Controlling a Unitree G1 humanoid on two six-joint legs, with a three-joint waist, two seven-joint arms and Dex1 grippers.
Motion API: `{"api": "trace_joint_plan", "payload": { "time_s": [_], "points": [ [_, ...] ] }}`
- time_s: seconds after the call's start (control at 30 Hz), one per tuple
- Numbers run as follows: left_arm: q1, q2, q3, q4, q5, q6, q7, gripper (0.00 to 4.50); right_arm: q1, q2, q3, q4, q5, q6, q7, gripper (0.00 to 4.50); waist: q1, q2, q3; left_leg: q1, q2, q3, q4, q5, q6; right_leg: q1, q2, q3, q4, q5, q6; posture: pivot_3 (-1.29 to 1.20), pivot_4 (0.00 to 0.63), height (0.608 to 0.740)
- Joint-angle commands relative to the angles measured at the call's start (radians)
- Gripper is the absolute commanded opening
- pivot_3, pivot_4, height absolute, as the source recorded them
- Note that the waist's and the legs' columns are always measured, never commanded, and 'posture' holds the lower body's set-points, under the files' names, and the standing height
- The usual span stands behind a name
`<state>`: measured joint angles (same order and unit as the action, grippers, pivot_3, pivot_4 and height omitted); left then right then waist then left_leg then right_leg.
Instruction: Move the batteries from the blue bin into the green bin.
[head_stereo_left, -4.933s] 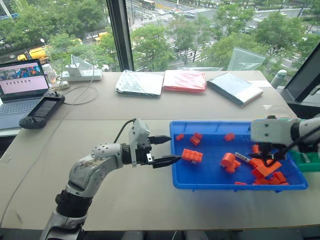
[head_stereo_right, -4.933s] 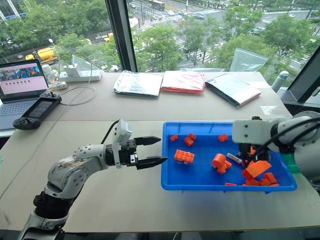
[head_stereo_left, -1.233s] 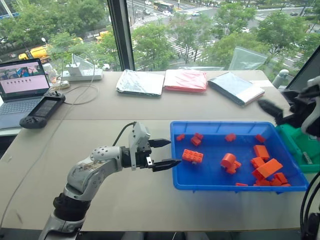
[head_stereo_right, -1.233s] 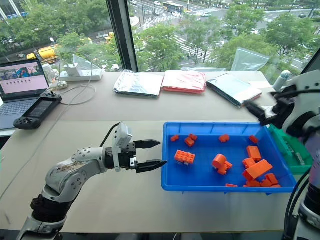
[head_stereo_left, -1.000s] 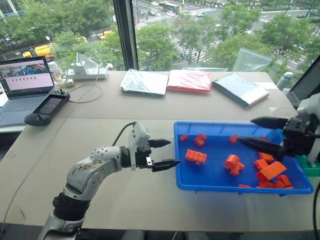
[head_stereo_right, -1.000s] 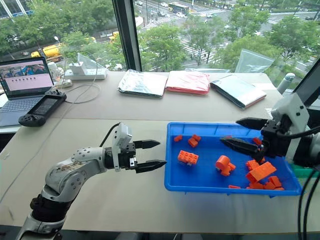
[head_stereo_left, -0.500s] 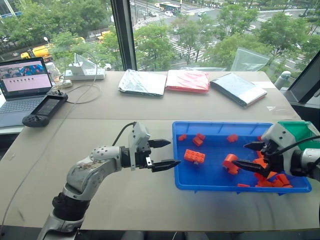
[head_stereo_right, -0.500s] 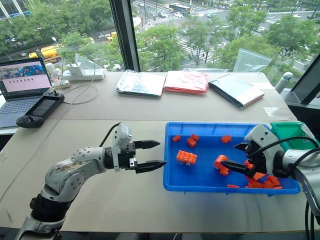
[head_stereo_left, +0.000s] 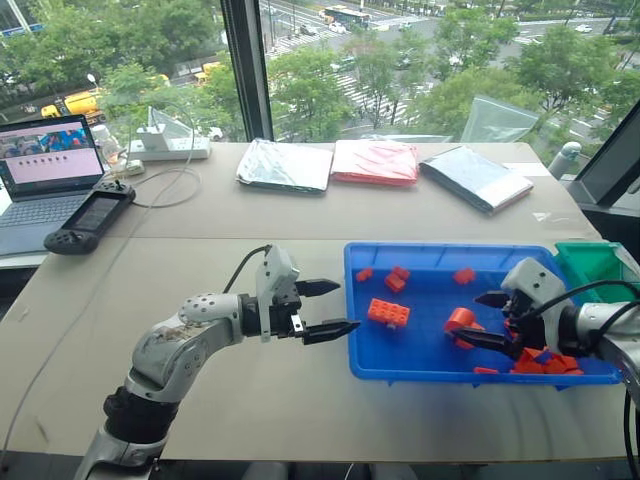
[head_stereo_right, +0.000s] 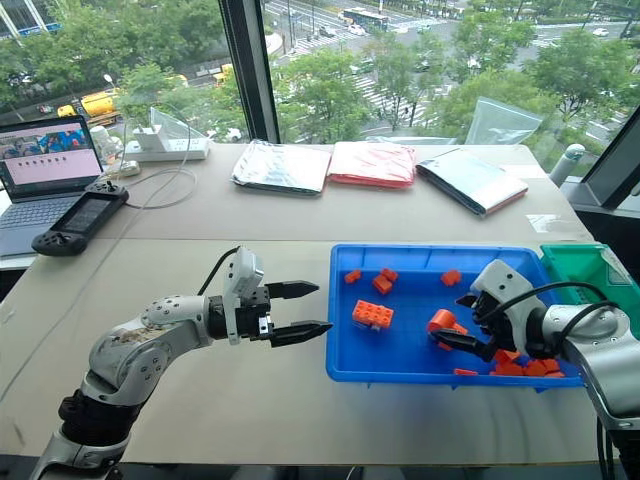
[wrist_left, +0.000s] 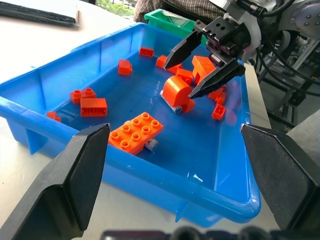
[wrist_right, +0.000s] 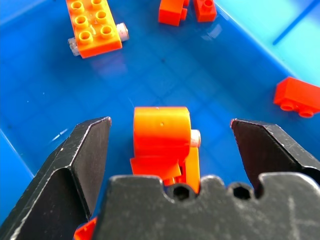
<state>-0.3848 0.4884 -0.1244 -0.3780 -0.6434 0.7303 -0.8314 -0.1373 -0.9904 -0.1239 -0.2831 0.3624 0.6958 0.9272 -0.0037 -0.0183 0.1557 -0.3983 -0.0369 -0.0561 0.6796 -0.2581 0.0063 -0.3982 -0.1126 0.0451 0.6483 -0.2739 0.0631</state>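
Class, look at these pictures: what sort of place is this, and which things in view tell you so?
Probably an upper-floor office or lab: a large beige worktable by tall windows over treetops and a street, an open laptop, and a white power strip.

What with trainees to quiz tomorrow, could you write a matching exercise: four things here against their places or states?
1 right pincer
2 left pincer
3 green bin
4 laptop

A table's far left edge
B open over a rounded orange brick
C open, outside the blue bin's left wall
D past the blue bin's right end

Pairs: 1-B, 2-C, 3-D, 4-A
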Motion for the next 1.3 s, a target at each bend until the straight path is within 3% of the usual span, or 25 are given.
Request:
{"api": "trace_joint_plan", "payload": {
  "time_s": [0.03,0.17,0.27,0.5,0.77,1.1,1.17,1.2,1.3],
  "points": [
    [-0.001,0.007,0.018,-0.034,-0.014,-0.002,0.001,4.5,-0.02,0.006,0.013,0.014,-0.02,-0.02,-0.01,4.46,0.001,0.0,0.0,0.0,0.0,0.0,0.0,0.0,0.0,0.0,0.0,0.0,0.0,0.0,0.0,0.0,0.15,0.74],
    [0.005,0.009,0.02,-0.041,-0.017,0.0,0.007,4.5,-0.016,0.012,0.033,0.044,-0.029,-0.027,-0.011,4.46,0.001,0.0,0.0,0.0,0.0,0.0,0.0,0.0,0.0,0.0,0.0,0.0,0.0,0.0,0.0,0.0,0.15,0.74],
    [0.007,0.012,0.022,-0.042,-0.019,0.0,0.009,4.5,-0.025,0.019,0.033,0.058,-0.032,-0.031,-0.012,3.74,0.0,0.0,0.0,0.0,0.0,0.0,0.0,0.0,0.0,0.0,0.0,0.0,0.0,0.0,0.0,0.0,0.15,0.74],
    [0.006,0.014,0.021,-0.041,-0.023,-0.001,0.014,4.5,-0.03,0.028,0.025,0.047,-0.022,-0.028,-0.012,1.44,0.0,0.0,0.0,0.0,0.0,0.0,0.0,0.0,0.0,0.0,0.0,0.0,0.0,0.0,0.0,0.0,0.15,0.74],
    [0.011,0.015,0.018,-0.048,-0.025,-0.001,0.019,4.5,-0.087,0.041,-0.153,0.064,0.013,0.03,-0.12,1.43,0.001,0.0,0.0,0.0,0.0,0.0,0.0,0.0,0.0,-0.001,0.0,0.001,0.0,0.0,0.0,0.0,0.15,0.74],
    [0.008,0.007,0.005,-0.045,-0.023,-0.003,0.021,4.5,-0.078,0.005,-0.153,0.177,-0.121,0.057,-0.273,1.43,0.002,0.0,0.0,-0.001,-0.001,0.001,0.0,0.0,0.0,-0.002,0.0,0.001,0.001,0.0,0.0,0.0,0.15,0.74],
    [0.007,0.009,0.004,-0.044,-0.022,-0.004,0.018,4.5,-0.081,0.007,-0.164,0.149,-0.103,0.067,-0.261,2.47,0.0,0.0,0.0,-0.001,0.0,0.001,-0.001,0.0,0.0,-0.002,0.0,0.001,0.001,0.0,0.0,0.0,0.15,0.74],
    [0.006,0.01,0.003,-0.043,-0.021,-0.004,0.016,4.5,-0.083,0.008,-0.172,0.129,-0.087,0.074,-0.25,2.63,-0.002,0.0,0.0,-0.001,0.0,0.001,-0.001,0.0,0.0,-0.002,0.0,0.001,0.001,0.0,0.0,0.0,0.15,0.74],
    [0.006,0.01,0.006,-0.044,-0.024,-0.001,0.018,4.5,-0.096,0.016,-0.198,0.062,-0.034,0.058,-0.21,3.7,-0.006,0.0,0.0,-0.001,0.0,0.001,-0.001,0.0,0.0,-0.002,0.0,0.001,0.001,0.0,0.0,0.0,0.15,0.74]
  ]
}}
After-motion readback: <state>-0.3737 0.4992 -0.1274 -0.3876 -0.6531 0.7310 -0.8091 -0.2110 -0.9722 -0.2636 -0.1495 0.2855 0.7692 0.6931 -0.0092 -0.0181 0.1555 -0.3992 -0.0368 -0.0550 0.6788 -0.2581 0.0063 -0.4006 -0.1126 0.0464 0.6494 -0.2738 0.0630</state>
